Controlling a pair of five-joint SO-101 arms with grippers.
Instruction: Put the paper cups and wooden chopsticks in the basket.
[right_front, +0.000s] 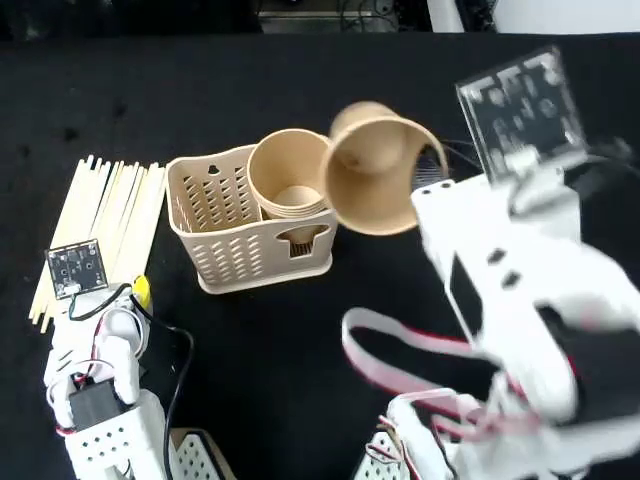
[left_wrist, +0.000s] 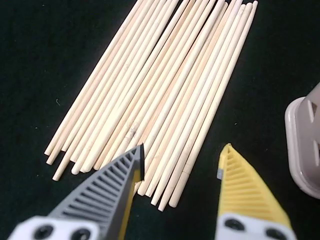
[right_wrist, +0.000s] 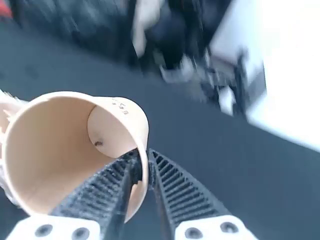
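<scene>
A bundle of several wooden chopsticks (right_front: 100, 220) lies on the black table left of the beige slotted basket (right_front: 215, 245). Stacked paper cups (right_front: 288, 180) stand upright inside the basket. My left gripper (left_wrist: 182, 152) hovers open over the near ends of the chopsticks (left_wrist: 165, 95), one grey finger (left_wrist: 112, 187) and one yellow finger (left_wrist: 242, 185), nothing between them. My right gripper (right_wrist: 145, 157) is shut on the rim of another paper cup (right_wrist: 65, 150). That cup (right_front: 375, 170) hangs tilted in the air, just right of the basket's top, with its mouth facing the camera.
A corner of the basket (left_wrist: 305, 145) stands close beside the yellow finger. The left arm (right_front: 100, 400) sits at the near left edge, and the right arm's white body (right_front: 520, 280) fills the near right. Cables and gear lie beyond the table's far edge.
</scene>
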